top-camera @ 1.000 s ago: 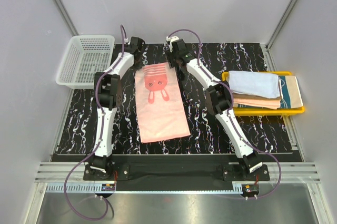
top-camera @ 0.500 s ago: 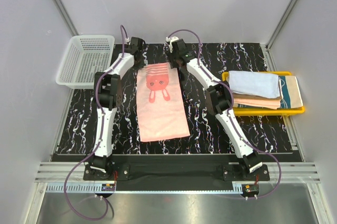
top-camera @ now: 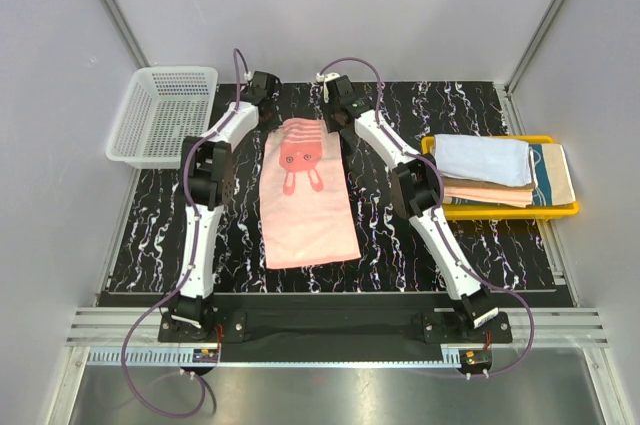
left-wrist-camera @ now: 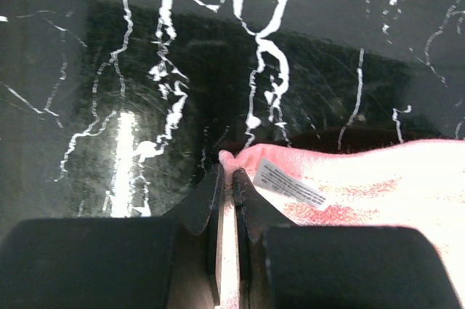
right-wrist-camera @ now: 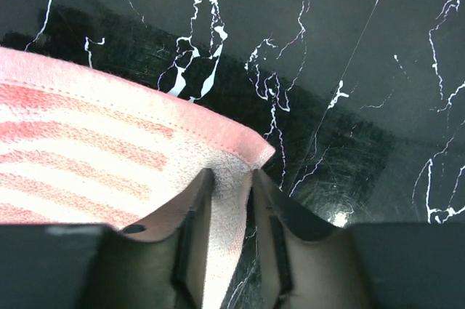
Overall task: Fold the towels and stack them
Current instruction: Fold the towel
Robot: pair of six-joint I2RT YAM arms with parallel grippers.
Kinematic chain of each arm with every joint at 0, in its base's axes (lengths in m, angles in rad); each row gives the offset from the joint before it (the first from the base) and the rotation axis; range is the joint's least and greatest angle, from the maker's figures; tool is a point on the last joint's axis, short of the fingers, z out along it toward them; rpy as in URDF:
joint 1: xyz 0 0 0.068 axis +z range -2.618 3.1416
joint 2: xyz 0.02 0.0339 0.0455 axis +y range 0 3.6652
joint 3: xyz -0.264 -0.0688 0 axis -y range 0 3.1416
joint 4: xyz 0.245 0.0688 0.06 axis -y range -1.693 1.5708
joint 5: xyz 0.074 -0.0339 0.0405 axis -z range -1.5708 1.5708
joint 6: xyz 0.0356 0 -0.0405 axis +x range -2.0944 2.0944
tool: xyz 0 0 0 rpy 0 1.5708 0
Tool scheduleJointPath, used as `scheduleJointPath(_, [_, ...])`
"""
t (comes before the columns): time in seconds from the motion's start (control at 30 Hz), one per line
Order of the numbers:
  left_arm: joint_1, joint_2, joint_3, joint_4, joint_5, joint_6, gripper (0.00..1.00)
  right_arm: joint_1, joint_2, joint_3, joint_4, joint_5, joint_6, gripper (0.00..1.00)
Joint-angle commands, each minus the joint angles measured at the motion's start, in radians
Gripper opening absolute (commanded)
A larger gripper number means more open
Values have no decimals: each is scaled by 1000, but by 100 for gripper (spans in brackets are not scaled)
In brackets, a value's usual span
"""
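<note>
From the top view we've got a pink towel spread flat in the middle of the black marbled table. It has red stripes and a bunny print up at its 12 o'clock end. The left gripper sits on the far-left corner and the right gripper on the far-right one. Over at 3 o'clock, folded towels are stacked in a yellow tray, light blue on top. A white mesh basket sits at 10 o'clock.

The left wrist view adds what the top can't show. Here the fingers are clamped tight on the towel corner, with a white care label just beside them at 3 o'clock.

In the right wrist view the fingers straddle the other corner with cloth between them. We can't tell if they're actually pinching it.
</note>
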State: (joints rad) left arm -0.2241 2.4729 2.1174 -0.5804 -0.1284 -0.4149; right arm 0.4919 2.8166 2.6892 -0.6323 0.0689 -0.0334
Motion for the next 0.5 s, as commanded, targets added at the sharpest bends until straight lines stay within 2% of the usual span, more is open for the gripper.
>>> scheduleJointPath(0.0, [-15,-45,-22,-6,36,8,2,7,9,27,-58,20,4,34])
scheduleJointPath(0.13, [-12,-55,-27,-4,9,21,2,-4,-23,-34,0,72,21,22])
scheduleJointPath(0.23, [-12,-68,-34,16,-23,31,1,-16,-69,-104,61,107,27,8])
scheduleJointPath(0.33, [-8,-98,-71,60,-48,34,0,-19,-120,-155,133,127,18,3])
scheduleJointPath(0.47, [-1,-164,-111,119,-73,44,0,-19,-201,-212,216,146,-2,1])
